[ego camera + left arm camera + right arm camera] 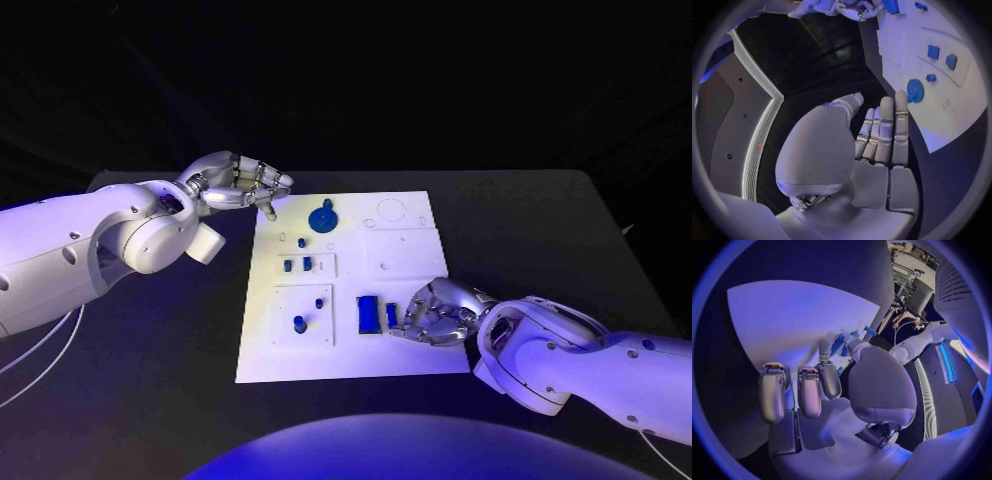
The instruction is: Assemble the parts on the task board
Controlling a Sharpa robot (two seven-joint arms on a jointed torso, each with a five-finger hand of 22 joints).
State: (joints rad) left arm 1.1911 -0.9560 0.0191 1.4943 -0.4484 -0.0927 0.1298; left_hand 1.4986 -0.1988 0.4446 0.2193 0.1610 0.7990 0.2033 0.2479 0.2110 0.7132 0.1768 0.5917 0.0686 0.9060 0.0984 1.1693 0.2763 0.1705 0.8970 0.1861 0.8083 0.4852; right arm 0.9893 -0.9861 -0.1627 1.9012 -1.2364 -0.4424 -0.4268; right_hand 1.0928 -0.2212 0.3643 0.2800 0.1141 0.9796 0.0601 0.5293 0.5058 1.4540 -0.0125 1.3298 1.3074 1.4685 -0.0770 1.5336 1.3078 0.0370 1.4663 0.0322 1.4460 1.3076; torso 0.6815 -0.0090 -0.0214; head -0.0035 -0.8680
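- Right hand (437,312) hovers over the near right part of the white board (346,362), fingers curled around a small blue part (391,315); a larger blue block (368,313) lies just beside it.
- Left hand (240,183) hovers at the board's far left corner, fingers apart, holding nothing; a round blue disc (323,217) lies near it.

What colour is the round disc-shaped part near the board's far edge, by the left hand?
Blue. The round disc-shaped part shows best in the head view, on the white task board.

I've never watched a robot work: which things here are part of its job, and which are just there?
Part of the job:
task board
round blue part
long blue part
small blue parts
left hand
right hand

Just there:
black table
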